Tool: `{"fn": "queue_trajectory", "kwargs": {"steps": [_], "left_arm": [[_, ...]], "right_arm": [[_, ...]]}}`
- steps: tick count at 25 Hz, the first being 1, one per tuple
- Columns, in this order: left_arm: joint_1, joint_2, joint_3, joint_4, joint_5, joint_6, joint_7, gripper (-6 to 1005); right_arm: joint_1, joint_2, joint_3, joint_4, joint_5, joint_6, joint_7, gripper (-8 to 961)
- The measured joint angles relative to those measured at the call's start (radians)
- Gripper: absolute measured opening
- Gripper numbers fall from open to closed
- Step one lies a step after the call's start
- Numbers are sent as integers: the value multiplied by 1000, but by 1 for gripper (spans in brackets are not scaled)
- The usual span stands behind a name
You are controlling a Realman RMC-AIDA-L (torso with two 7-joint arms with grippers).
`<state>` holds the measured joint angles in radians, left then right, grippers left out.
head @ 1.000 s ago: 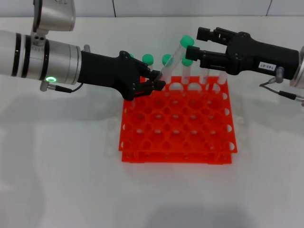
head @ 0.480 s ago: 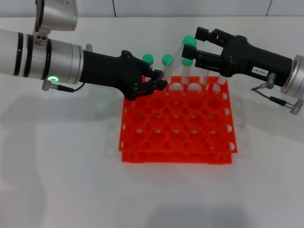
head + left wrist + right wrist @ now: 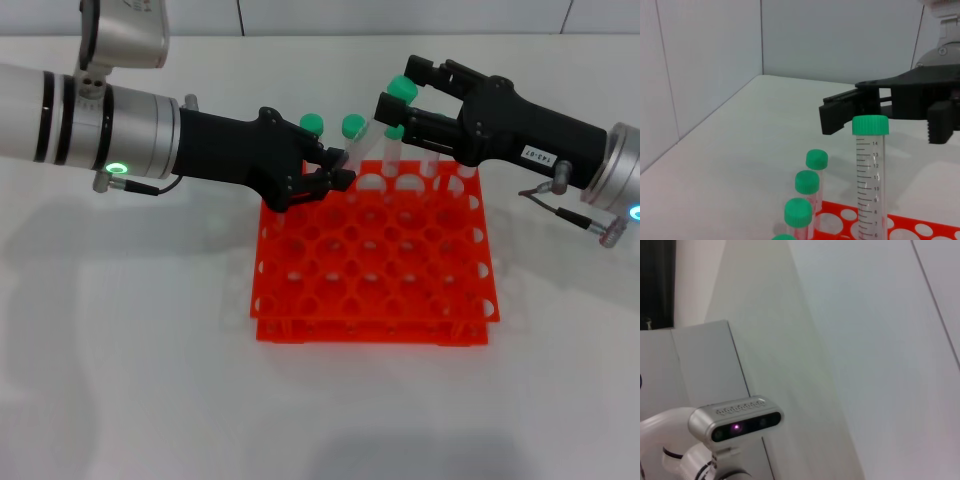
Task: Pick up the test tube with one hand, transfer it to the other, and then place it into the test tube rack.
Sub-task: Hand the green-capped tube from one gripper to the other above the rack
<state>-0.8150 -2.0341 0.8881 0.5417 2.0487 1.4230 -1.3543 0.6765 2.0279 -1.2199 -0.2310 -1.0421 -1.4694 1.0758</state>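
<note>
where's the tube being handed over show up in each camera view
Head view: the test tube slants above the rack's far edge, lower end in the left gripper, cap between the right gripper's open jaws.
Left wrist view: the test tube stands upright, centre-right.
Right wrist view: not in it.
Shared landmark: the test tube rack, also seen in the left wrist view.
</note>
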Motion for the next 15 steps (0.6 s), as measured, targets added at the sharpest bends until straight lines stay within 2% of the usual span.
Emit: {"fn": "queue_trajectory", "kwargs": {"steps": [4, 9, 14, 15], "left_arm": [[0, 0, 0, 0, 1, -1, -1, 291], [0, 0, 0, -2, 2, -1, 0, 295], [0, -1, 0, -2, 2, -1, -2, 298], [0, -1, 0, -2, 2, -1, -2, 299]], "right_arm": [[-5, 0, -56, 1, 63, 1, -16, 782], [-6, 0, -73, 1, 74, 2, -22, 782], [-6, 0, -75, 0, 74, 3, -25, 612], [-6, 0, -75, 0, 75, 3, -26, 613]]}}
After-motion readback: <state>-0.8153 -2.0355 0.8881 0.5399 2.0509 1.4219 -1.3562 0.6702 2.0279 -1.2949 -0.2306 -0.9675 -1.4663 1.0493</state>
